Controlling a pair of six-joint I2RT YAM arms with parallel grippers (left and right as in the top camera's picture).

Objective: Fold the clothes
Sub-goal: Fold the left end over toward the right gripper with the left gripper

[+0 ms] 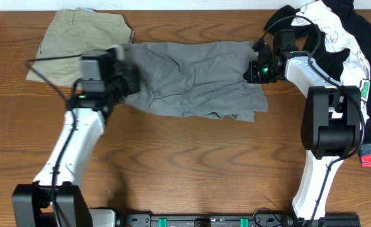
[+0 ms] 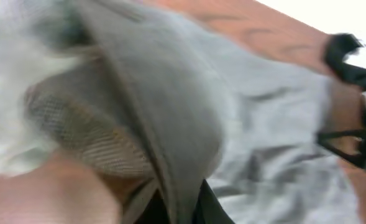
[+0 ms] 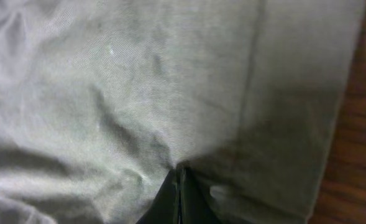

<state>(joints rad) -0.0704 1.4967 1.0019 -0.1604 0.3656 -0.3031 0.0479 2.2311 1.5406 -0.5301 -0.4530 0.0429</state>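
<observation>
Grey shorts (image 1: 194, 79) lay spread mid-table (image 1: 185, 164), toward 12 o'clock. Left gripper (image 1: 130, 81) clamped on 9 o'clock edge, right gripper (image 1: 253, 70) on 3 o'clock edge. Risk: shallow pinch slipping; uneven lift skewing fold.

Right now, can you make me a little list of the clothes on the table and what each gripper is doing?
middle: grey shorts, spread out and wrinkly
left gripper: shut on the grey shorts' left edge
right gripper: shut on their right edge
far left: beige shorts
far right: pile with white shirt and black garments
table: brown wood
</observation>
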